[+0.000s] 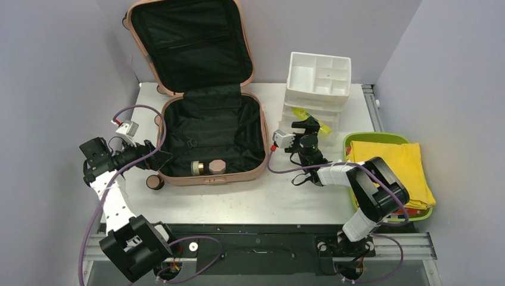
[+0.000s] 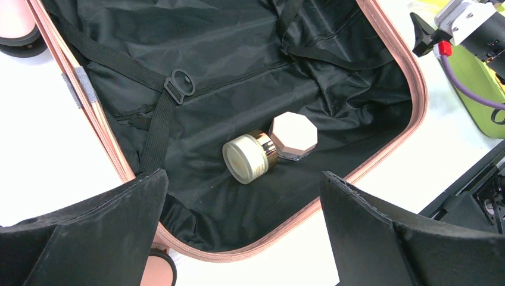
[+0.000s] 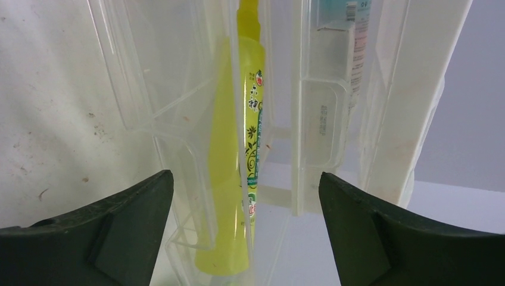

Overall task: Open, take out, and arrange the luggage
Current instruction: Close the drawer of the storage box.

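The luggage (image 1: pixel 208 177), a salmon-pink suitcase, lies open on the table with its lid (image 1: pixel 190 44) leaning on the back wall. On its black lining rest a cream jar (image 2: pixel 247 158) with a gold band and an octagonal pink-capped jar (image 2: pixel 293 134), touching each other. My left gripper (image 2: pixel 244 238) hovers open over the luggage's near left corner (image 1: pixel 159 158), holding nothing. My right gripper (image 3: pixel 245 232) stands open in front of the clear drawers (image 3: pixel 178 119) of the white organizer (image 1: pixel 318 74). A yellow-green tube (image 3: pixel 250 119) lies inside a drawer, untouched by the fingers.
A lime-green tray (image 1: pixel 357 140) holding a folded yellow cloth (image 1: pixel 393 167) sits at the right, close behind the right arm. A caster wheel (image 1: pixel 155 182) sticks out at the luggage's near left. Walls enclose the table on three sides.
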You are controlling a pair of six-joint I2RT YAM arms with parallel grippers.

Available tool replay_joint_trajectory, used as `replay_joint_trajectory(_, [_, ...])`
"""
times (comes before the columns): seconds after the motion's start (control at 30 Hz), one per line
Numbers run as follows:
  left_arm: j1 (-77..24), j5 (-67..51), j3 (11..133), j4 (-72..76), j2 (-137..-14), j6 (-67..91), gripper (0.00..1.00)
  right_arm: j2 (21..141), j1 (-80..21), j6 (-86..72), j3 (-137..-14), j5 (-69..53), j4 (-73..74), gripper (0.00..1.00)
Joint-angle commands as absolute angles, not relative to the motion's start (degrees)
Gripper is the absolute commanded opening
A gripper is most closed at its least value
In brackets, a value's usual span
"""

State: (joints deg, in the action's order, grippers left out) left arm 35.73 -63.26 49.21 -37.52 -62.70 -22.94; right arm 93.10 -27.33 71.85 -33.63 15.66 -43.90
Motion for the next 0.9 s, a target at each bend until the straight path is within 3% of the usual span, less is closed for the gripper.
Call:
replay_joint_trajectory(0.0, [36.12,-65.04,49.66,-36.40,-62.57,-23.10,0.96,86.75,-26.85,69.76,-36.14,15.19,-43.49,0.90])
replay_joint_trajectory(0.27, [36.12,-65.50,49.70,-36.40,-63.48,-23.45,0.96,74.04,-25.28,63.73,-48.96,-4.57,11.45,0.93])
replay_joint_trajectory(0.37, [36.12,-65.61,49.74,-36.60,-63.69,-23.61,0.96,73.08,-24.90,66.48,-50.33,-8.51,19.51,0.92])
replay_joint_trajectory(0.43, [36.12,-65.65,49.75,-36.74,-63.65,-23.72,0.96,73.01,-24.61,67.60,-50.09,-9.53,22.84,0.84])
replay_joint_trajectory(0.5, [36.12,-65.72,49.79,-36.80,-63.70,-23.79,0.96,73.86,-24.23,68.86,-50.14,-10.18,25.81,0.65])
replay_joint_trajectory(0.53, [36.12,-65.80,49.80,-36.93,-63.67,-23.81,0.96,74.41,-24.01,69.10,-50.43,-10.28,27.92,0.45])
replay_joint_trajectory(0.6, [36.12,-65.89,49.87,-37.05,-63.72,-23.82,0.96,76.66,-23.59,68.83,-51.96,-9.90,30.59,0.24])
replay_joint_trajectory(0.67, [36.12,-65.99,49.90,-37.28,-63.62,-23.86,0.96,79.35,-23.11,67.24,-53.71,-8.69,31.09,0.13])
replay_joint_trajectory(0.87, [36.15,-66.00,50.09,-37.78,-63.21,-24.10,0.96,84.87,-20.73,62.82,-56.78,-2.55,24.77,0.06])
